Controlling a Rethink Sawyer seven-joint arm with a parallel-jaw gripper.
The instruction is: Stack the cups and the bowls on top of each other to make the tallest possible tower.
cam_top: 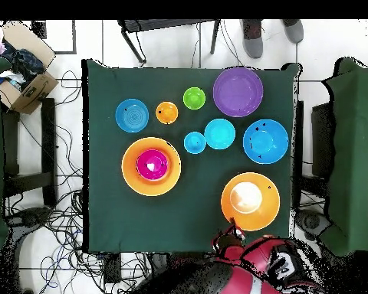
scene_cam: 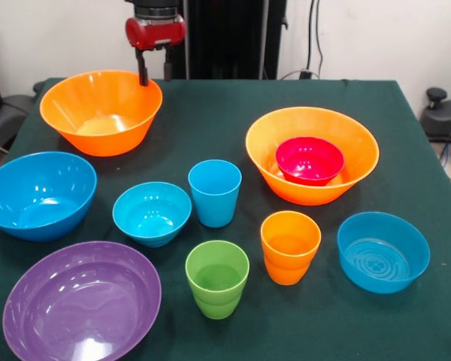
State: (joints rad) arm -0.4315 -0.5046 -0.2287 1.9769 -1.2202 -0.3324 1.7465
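On the green cloth of the table (scene_cam: pixel 210 113), all the vessels stand upright and apart, with one nesting: the small red bowl (scene_cam: pixel 310 160) sits inside one large orange bowl (scene_cam: pixel 312 165). Front view, left half: the other large orange bowl (scene_cam: pixel 101 112) at the far side, empty; nearer, the large blue bowl (scene_cam: pixel 39 195) and the wide purple bowl (scene_cam: pixel 82 302). Centre: a smaller blue bowl (scene_cam: pixel 152 213) just beside the blue cup (scene_cam: pixel 214 192), with the green cup (scene_cam: pixel 217 279) and orange cup (scene_cam: pixel 290 247) nearer the camera. Right: a second smaller blue bowl (scene_cam: pixel 383 251). The gripper (scene_cam: pixel 154 72) hangs over the empty orange bowl's far rim, fingers parted, grasping nothing.
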